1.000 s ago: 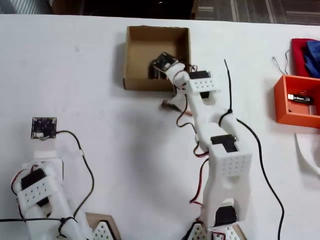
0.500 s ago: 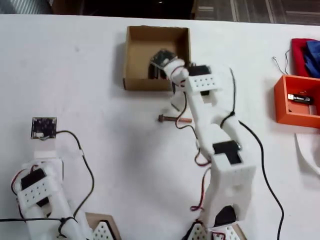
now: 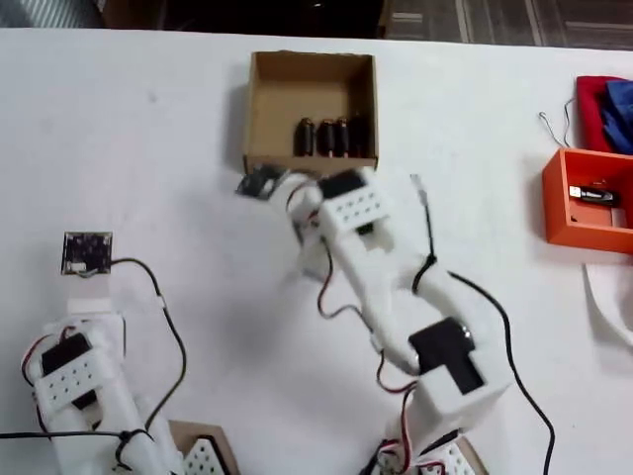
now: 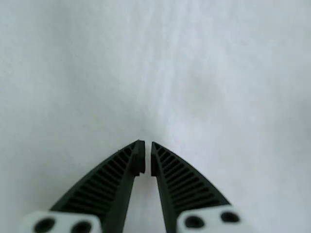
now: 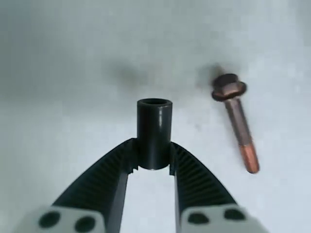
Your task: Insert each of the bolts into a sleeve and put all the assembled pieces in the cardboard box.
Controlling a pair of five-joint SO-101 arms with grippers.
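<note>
My right gripper (image 5: 153,148) is shut on a black sleeve (image 5: 154,131), whose open end points away from the fingers, over the white table. A copper bolt (image 5: 235,121) lies on the table close beside the sleeve, apart from it. In the high view the right arm (image 3: 351,213) stretches to just in front of the cardboard box (image 3: 259,109), covering the gripper. Four dark cylindrical pieces (image 3: 326,137) lie side by side inside the box. My left gripper (image 4: 145,151) is shut with nothing in it, over bare table; the left arm (image 3: 74,371) stays at the front left.
An orange tray (image 3: 564,213) holding a small black item stands at the right edge, with a red cloth (image 3: 593,99) behind it. Loose cables run along both arms. Open table lies left of the box.
The right arm has pulled back from over the box and swung left toward the front. The four pieces in the box now show. The arm now covers the bolt.
</note>
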